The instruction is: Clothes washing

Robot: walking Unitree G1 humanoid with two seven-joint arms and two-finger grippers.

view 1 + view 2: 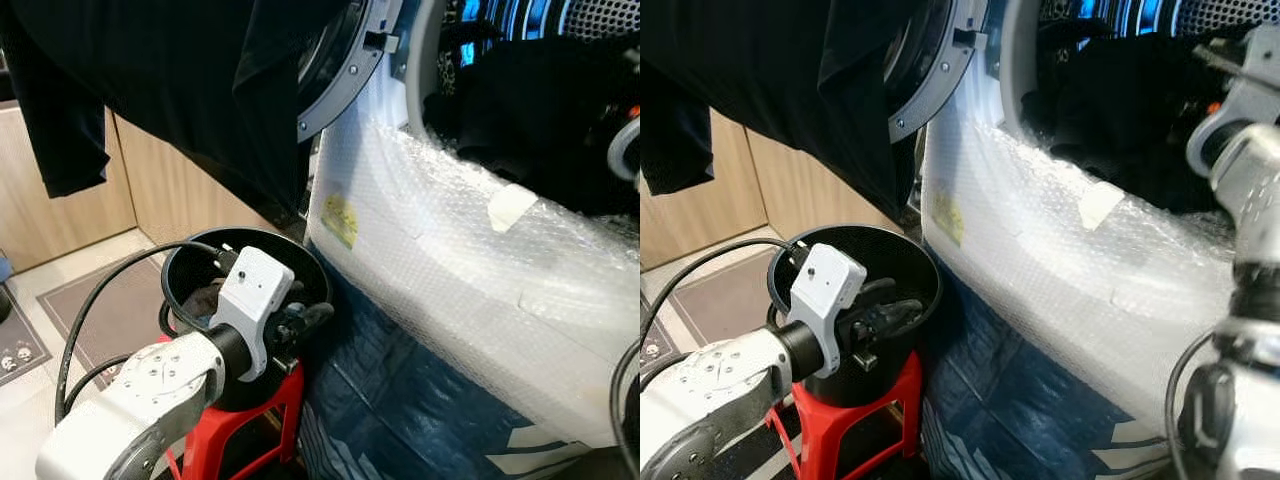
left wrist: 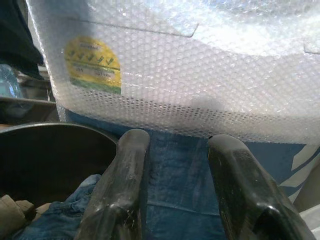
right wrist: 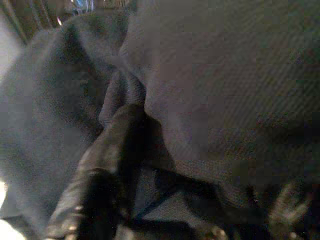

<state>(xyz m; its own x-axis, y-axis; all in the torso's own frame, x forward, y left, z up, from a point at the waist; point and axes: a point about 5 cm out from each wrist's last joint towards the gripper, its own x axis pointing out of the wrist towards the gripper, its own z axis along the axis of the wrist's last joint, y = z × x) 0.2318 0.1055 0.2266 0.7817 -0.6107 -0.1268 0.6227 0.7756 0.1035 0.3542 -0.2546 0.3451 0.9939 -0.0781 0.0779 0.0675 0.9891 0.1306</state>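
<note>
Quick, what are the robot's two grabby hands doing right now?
Left gripper: open, empty, over the black bucket.
Right gripper: in dark clothes; cannot tell.

Black finger (image 3: 107,165) of right end effector pressed into dark garment (image 3: 200,85)

**Head pair above, wrist cameras close in**

Both eye views look forward and down, sharing the black bucket (image 1: 245,262) on the left and the bubble-wrapped washing machine (image 1: 450,260) on the right. The left wrist view faces the wrap from close by; the right wrist view presses against dark cloth (image 3: 200,85).
</note>
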